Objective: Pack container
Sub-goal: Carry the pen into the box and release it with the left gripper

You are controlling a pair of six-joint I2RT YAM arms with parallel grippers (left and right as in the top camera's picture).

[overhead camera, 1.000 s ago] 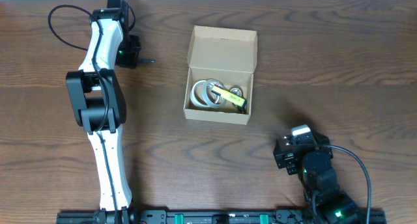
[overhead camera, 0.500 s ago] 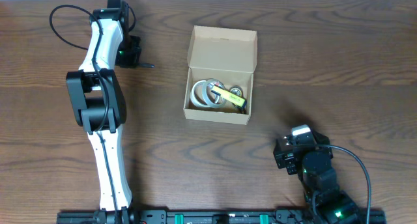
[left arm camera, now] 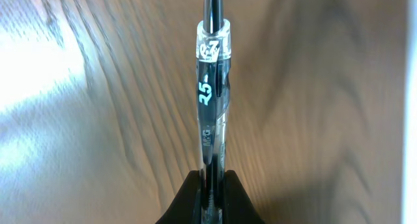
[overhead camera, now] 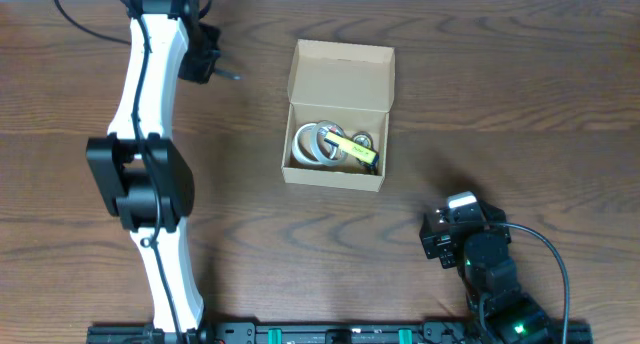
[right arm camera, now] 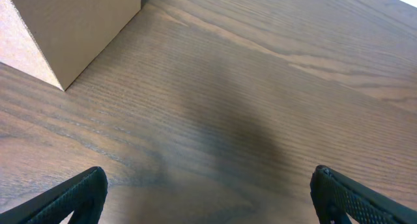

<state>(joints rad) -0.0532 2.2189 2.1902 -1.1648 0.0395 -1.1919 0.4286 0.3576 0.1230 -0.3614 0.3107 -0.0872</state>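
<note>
The container [overhead camera: 340, 76], a light-tan cardboard box, stands open at the table's middle, its flap lid folded back. Inside lie tape rolls [overhead camera: 317, 144] and a yellow item [overhead camera: 354, 150]. My left gripper [overhead camera: 213, 66] is at the far left of the table, well left of the box, shut on a clear pen [overhead camera: 231, 76]. In the left wrist view the pen [left arm camera: 213, 100] sticks straight out between the closed jaws of the left gripper [left arm camera: 212, 193], above the wood. My right gripper [overhead camera: 452, 227] stands open near the front right, empty. A box corner [right arm camera: 65, 28] shows in the right wrist view.
The left arm [overhead camera: 140, 174] stretches along the table's left side, with its cable [overhead camera: 75, 14] looping at the far edge. The right arm's base [overhead camera: 495, 284] sits at the front right. A black rail [overhead camera: 320, 334] runs along the front edge.
The left gripper has shut on the pen and moved with it toward the far edge of the table. The right arm and the box have not moved.
</note>
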